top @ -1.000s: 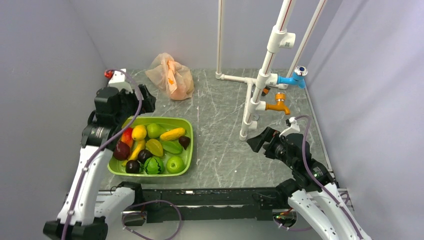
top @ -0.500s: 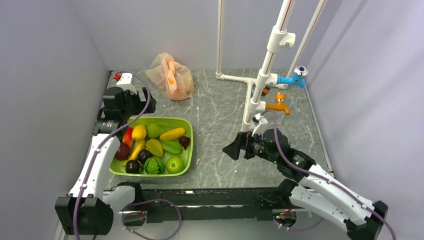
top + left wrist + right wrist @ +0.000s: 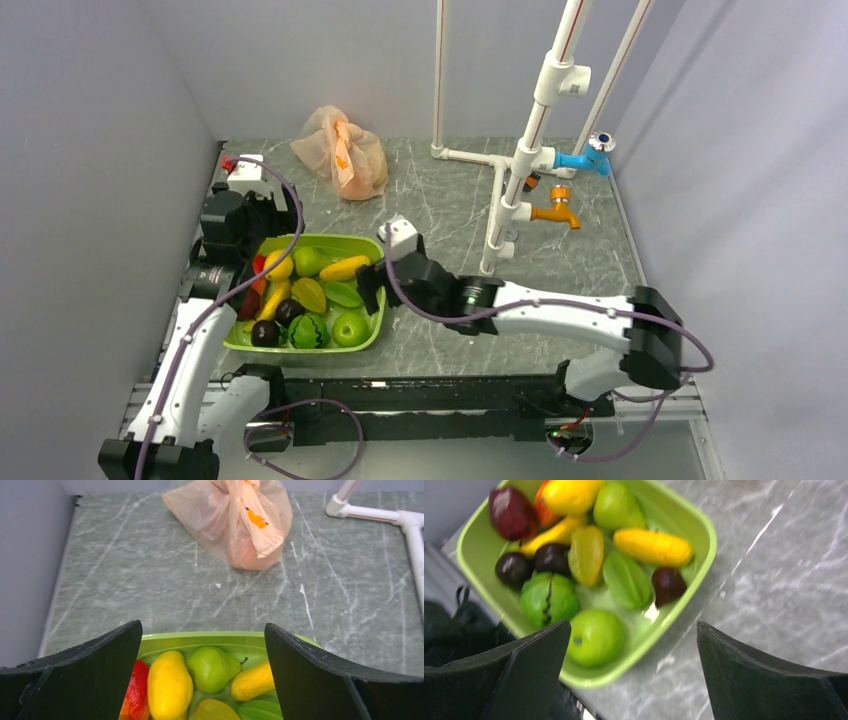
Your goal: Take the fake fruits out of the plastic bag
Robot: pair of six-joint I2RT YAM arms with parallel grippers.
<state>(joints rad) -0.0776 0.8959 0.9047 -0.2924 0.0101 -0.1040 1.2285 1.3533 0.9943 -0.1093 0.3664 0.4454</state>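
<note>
**Both grippers gape at the green tub; the plastic bag sits past it, untouched.**

The plastic bag (image 3: 235, 522) lies on the table beyond the green tub's (image 3: 200, 636) far rim, well apart from both pairs of fingers, with its top bunched together. The left gripper (image 3: 202, 627) is spread wide and empty above that far rim, facing the bag. The right gripper (image 3: 634, 625) is just as wide and empty at the tub's right rim, facing the tub. The fake fruits (image 3: 245, 555) in the tub lie in plain sight and can be told apart. The right wrist view is blurred. The left arm rises beside the tub's left side, its wrist tilted down. The right arm stretches low across the table to the tub.
</note>
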